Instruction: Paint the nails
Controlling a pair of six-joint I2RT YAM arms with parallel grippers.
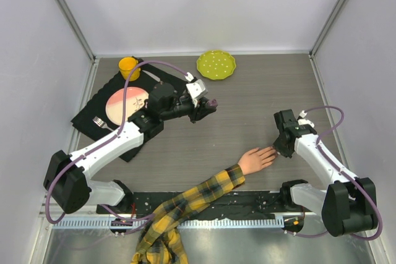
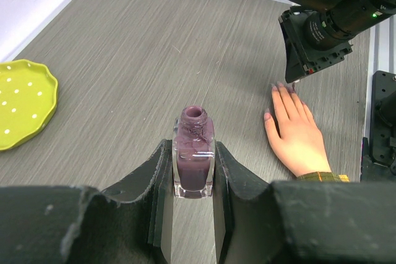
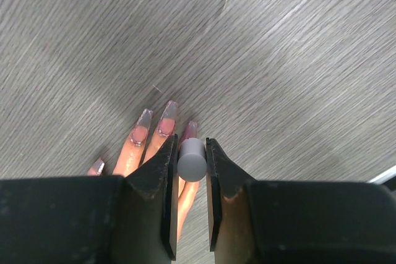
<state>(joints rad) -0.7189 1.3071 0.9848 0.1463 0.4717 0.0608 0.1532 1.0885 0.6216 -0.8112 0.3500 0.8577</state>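
Observation:
The pale mannequin hand (image 1: 255, 160) lies palm down on the grey table, and its plaid sleeve (image 1: 185, 205) runs toward the near edge. One of its long nails (image 3: 167, 112) carries pinkish-purple polish. My right gripper (image 3: 189, 144) hovers just over the fingertips (image 1: 272, 151), shut on a round grey cap (image 3: 192, 160). Whatever hangs under that cap is hidden. My left gripper (image 2: 193, 148) is shut on an uncapped glass bottle of purple polish (image 2: 193, 165), held upright off to the left of the hand (image 2: 297, 137), around the table's middle (image 1: 207, 106).
A green dotted plate (image 1: 216, 65) sits at the back. A yellow cup (image 1: 129, 67), a pink plate (image 1: 125, 104) and a fork (image 1: 101, 123) rest on a black mat (image 1: 93, 106) at the left. White walls enclose the table.

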